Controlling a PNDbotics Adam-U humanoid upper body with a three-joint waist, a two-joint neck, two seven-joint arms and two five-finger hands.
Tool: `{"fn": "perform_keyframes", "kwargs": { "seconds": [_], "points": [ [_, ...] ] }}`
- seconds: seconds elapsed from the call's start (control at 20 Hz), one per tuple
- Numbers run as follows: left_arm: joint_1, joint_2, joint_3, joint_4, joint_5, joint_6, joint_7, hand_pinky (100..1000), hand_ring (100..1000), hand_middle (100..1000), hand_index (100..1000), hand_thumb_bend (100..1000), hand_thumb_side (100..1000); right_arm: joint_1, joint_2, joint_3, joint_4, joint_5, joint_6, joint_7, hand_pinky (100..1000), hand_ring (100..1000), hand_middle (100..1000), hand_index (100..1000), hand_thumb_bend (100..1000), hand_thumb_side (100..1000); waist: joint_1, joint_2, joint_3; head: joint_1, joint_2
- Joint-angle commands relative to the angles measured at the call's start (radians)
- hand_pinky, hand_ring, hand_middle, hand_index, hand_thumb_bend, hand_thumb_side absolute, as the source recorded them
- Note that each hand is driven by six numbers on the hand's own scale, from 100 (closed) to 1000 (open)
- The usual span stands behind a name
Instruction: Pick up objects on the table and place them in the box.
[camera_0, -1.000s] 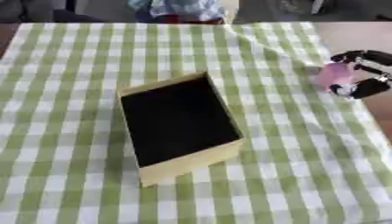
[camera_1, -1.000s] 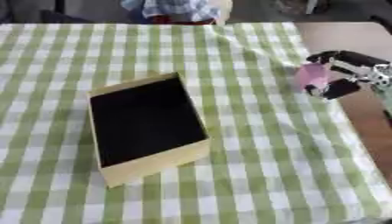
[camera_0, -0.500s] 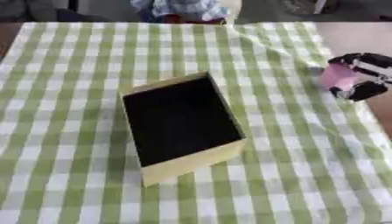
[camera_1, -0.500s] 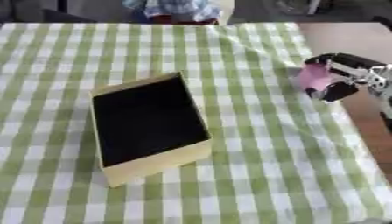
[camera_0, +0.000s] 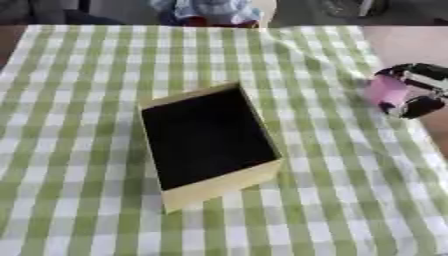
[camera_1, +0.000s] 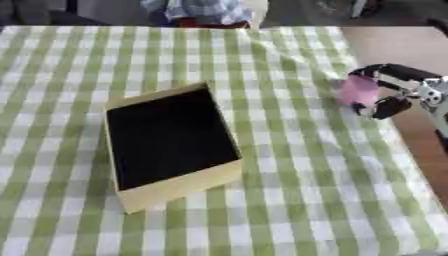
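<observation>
A yellow box (camera_0: 219, 187) with a black inside stands open-topped in the middle of the green checked tablecloth (camera_0: 79, 100). At the right edge of the table my right hand (camera_1: 395, 91) has its black fingers and thumb curled round a pink object (camera_1: 357, 90) and holds it a little above the cloth. The pink object is angular; its lower side is hidden by the thumb. The hand is well to the right of the box and level with its far end. My left hand shows in neither view.
The cloth ends at the right on a bare brown table strip (camera_1: 385, 45). A fold runs across the cloth's far right corner (camera_0: 306, 55). Blue and white items (camera_0: 210, 9) lie beyond the far edge.
My right hand with the pink object has drifted slightly, staying at the right edge. The whole picture has shifted a little, so the camera moved.
</observation>
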Motion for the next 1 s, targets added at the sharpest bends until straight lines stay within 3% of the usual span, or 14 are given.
{"fn": "perform_keyframes", "kwargs": {
  "seconds": [0.05,0.2,0.35,0.45,0.55,1.0],
  "points": [
    [-0.017,0.019,0.005,-0.014,-0.001,0.000,-0.001,857,763,808,857,369,795,-0.005,-0.039,-0.012,-0.019,-0.004,-0.001,0.001,773,835,792,918,165,100,0.000,-0.016,0.001,0.001,-0.009],
    [-0.017,0.020,0.005,-0.014,-0.001,0.000,-0.001,858,763,808,856,369,795,-0.004,-0.040,-0.014,-0.028,-0.006,-0.003,-0.014,766,821,753,899,155,100,0.000,-0.016,0.000,0.003,-0.009],
    [-0.016,0.020,0.006,-0.014,-0.001,0.000,0.000,858,763,808,856,370,794,-0.005,-0.043,-0.018,-0.046,-0.009,-0.008,-0.046,744,786,632,858,124,100,0.000,-0.018,-0.002,0.004,-0.009],
    [-0.015,0.020,0.006,-0.014,-0.001,0.000,0.001,858,763,808,856,369,794,-0.004,-0.045,-0.021,-0.066,-0.014,-0.012,-0.069,742,783,619,856,122,100,0.000,-0.019,-0.004,0.005,-0.009],
    [-0.012,0.021,0.006,-0.014,-0.001,0.001,0.001,858,763,808,856,369,794,-0.008,-0.047,-0.023,-0.094,-0.025,-0.021,-0.089,732,767,548,844,103,100,0.000,-0.022,-0.007,0.006,-0.007],
    [-0.001,0.024,0.006,-0.014,-0.002,0.005,0.002,858,759,805,856,371,793,-0.025,-0.071,0.011,-0.311,-0.111,-0.097,-0.109,734,758,529,841,122,100,-0.006,-0.041,-0.022,0.014,0.003]
  ]
}}
